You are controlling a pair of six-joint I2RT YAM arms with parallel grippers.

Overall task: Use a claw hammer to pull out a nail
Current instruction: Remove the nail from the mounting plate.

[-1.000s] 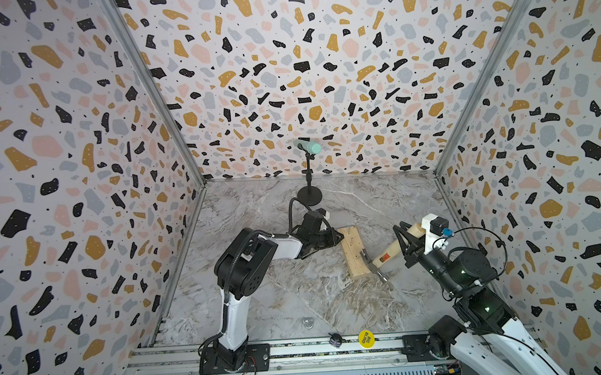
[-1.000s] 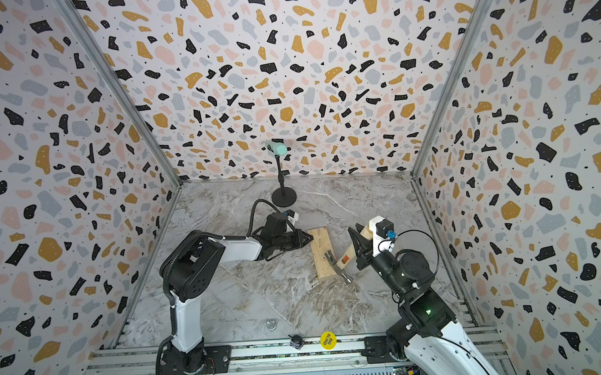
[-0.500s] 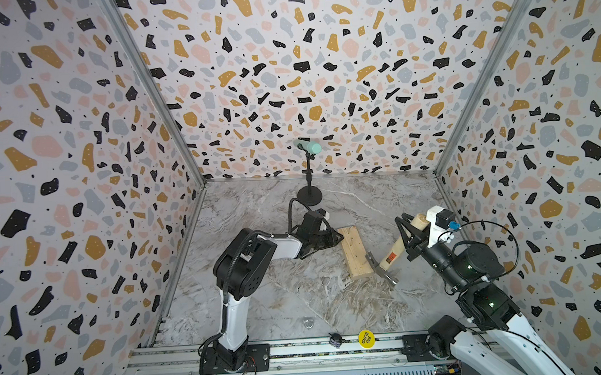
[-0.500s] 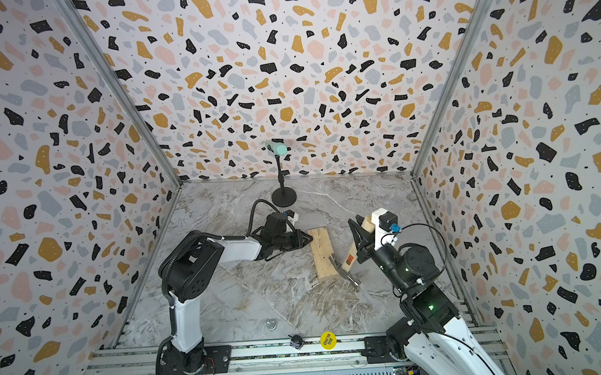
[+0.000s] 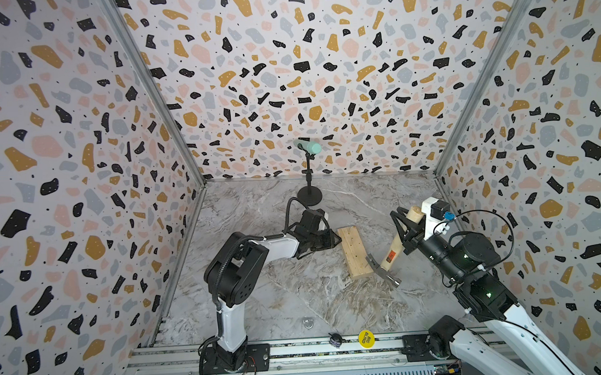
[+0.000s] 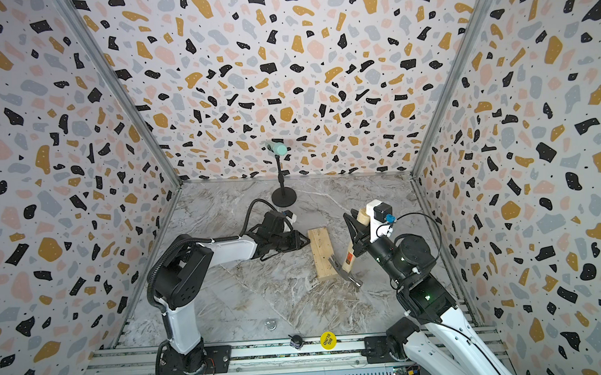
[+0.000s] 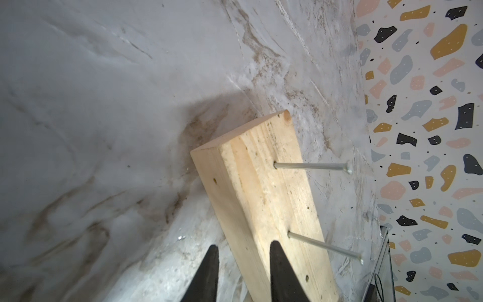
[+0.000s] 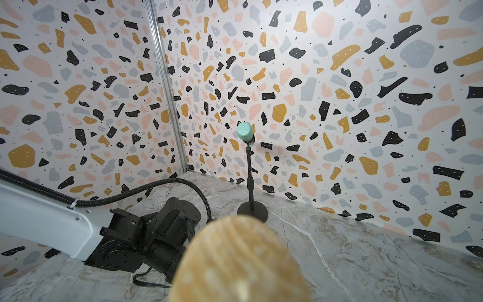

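A pale wooden block (image 5: 353, 249) (image 6: 322, 253) lies on the marble floor. Two long thin silver nails (image 7: 311, 165) (image 7: 325, 245) stand out of its top face. The claw hammer (image 5: 391, 256) (image 6: 347, 259) leans steeply, its steel head (image 5: 383, 272) down at the block's near right corner. My right gripper (image 5: 406, 230) (image 6: 358, 235) is shut on the handle just below its butt (image 8: 240, 261). My left gripper (image 5: 333, 241) (image 7: 244, 274) is open at the block's left edge. One finger (image 7: 281, 272) is over the top face, the other (image 7: 209, 274) is beside the block.
A black microphone stand (image 5: 309, 195) with a green head stands behind the block. A metal ring (image 5: 307, 322), a small dark knob (image 5: 335, 339) and a yellow sticker (image 5: 366, 338) sit by the front rail. Terrazzo walls close in on three sides.
My right gripper has risen and drawn back, tipping the hammer handle steeper while its head stays by the block's corner. My left gripper's jaws have spread a little.
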